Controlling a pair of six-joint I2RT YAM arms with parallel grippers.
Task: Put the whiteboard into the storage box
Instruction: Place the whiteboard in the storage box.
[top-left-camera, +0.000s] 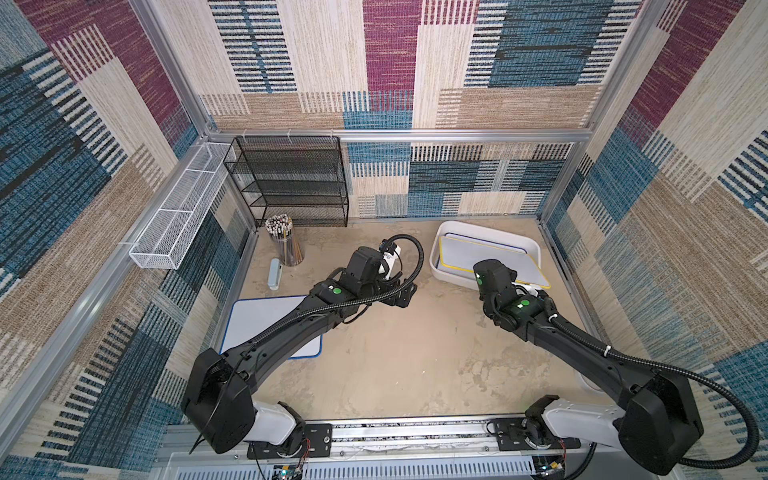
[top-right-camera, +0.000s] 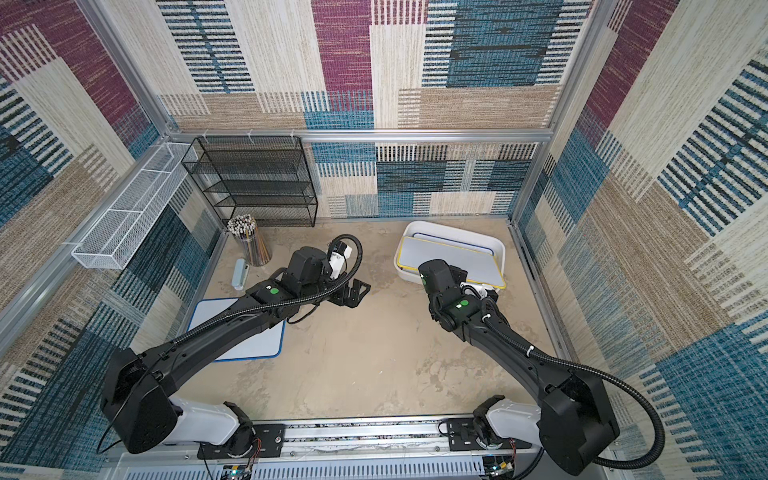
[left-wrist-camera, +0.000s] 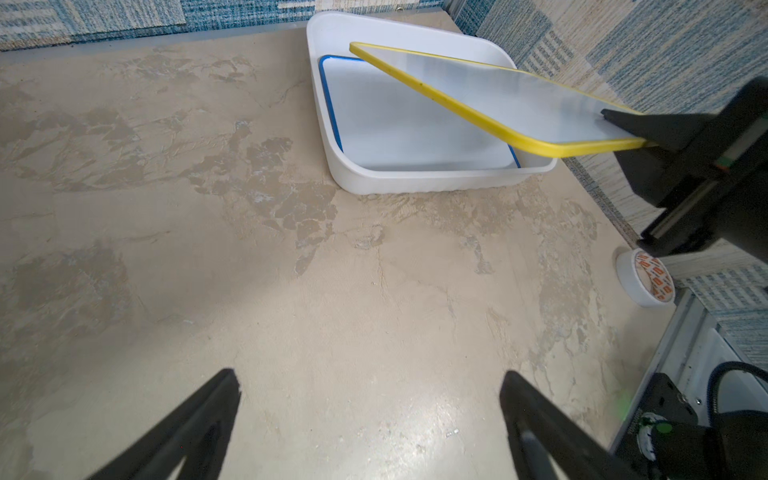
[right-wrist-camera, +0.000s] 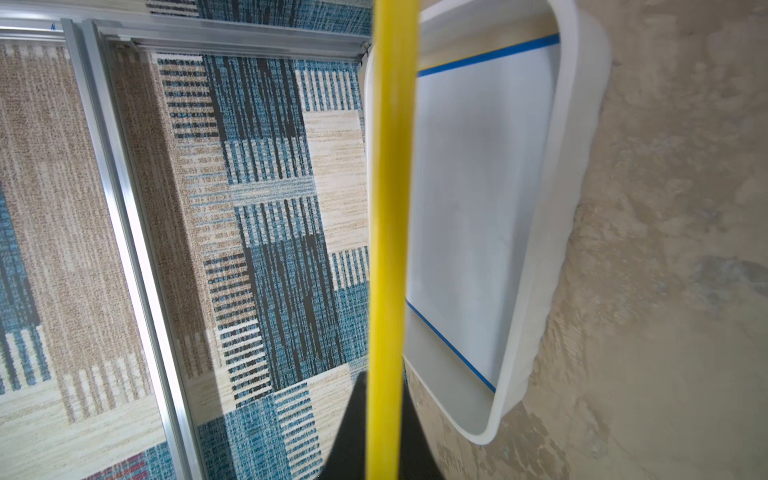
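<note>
The storage box (left-wrist-camera: 415, 183) is loaded with 1 blue-framed whiteboard (left-wrist-camera: 407, 124), lying flat. The yellow-framed whiteboard (left-wrist-camera: 498, 95) is held tilted over the box and clamped at its near edge by the right gripper (left-wrist-camera: 623, 133). The far edge should be lowered inside the wall before release. The left gripper (left-wrist-camera: 370, 376) is spread apart and empty.

Three whiteboards (top-left-camera: 486, 257) (top-left-camera: 266, 316) (left-wrist-camera: 407, 133), one storage box (left-wrist-camera: 415, 180), one pencil cup (top-left-camera: 286, 245), one eraser (top-left-camera: 275, 274).

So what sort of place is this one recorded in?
Likely a purpose-built robot test cell, not a real room: carpet-tile panels on an aluminium frame wall in a tabletop, with stationery props: a yellow-framed whiteboard, a black mesh rack and a pencil cup.
</note>
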